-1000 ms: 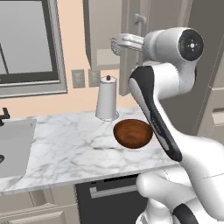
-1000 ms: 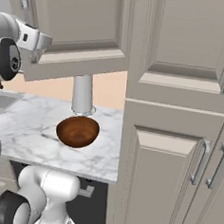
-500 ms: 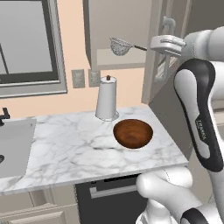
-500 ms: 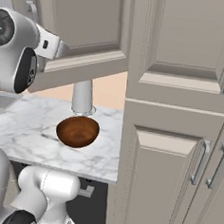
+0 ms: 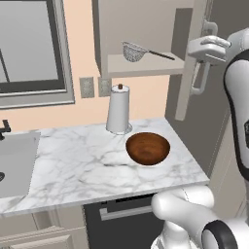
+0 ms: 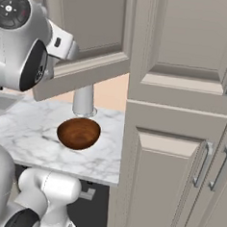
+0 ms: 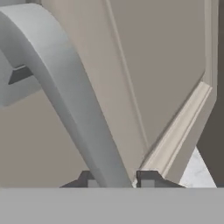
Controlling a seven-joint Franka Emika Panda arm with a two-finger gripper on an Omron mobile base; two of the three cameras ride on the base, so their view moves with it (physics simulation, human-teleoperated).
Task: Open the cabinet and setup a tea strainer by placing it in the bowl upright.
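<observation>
The taupe cabinet (image 5: 146,34) stands open, its door (image 5: 187,63) swung out to the right. On its inner shelf lies the silver tea strainer (image 5: 134,51), with its thin handle pointing right. My gripper (image 5: 205,48) is shut on the door's vertical bar handle (image 5: 199,80). In the hand view that handle (image 7: 65,87) runs down between the gripper's two dark fingertips (image 7: 148,178). The reddish-brown bowl (image 5: 148,148) sits empty on the marble counter (image 5: 73,165) below. In the right base view the bowl (image 6: 78,133) sits under the open door (image 6: 87,41).
A white paper towel roll (image 5: 118,109) stands just behind the bowl, against the wall. A sink (image 5: 14,160) lies at the counter's left end. Tall grey pantry doors (image 6: 182,116) rise right of the counter. Wall outlets (image 5: 96,87) sit beneath the cabinet.
The arm has pulled the door further open and moved right with it. The shelf and the strainer now show in full.
</observation>
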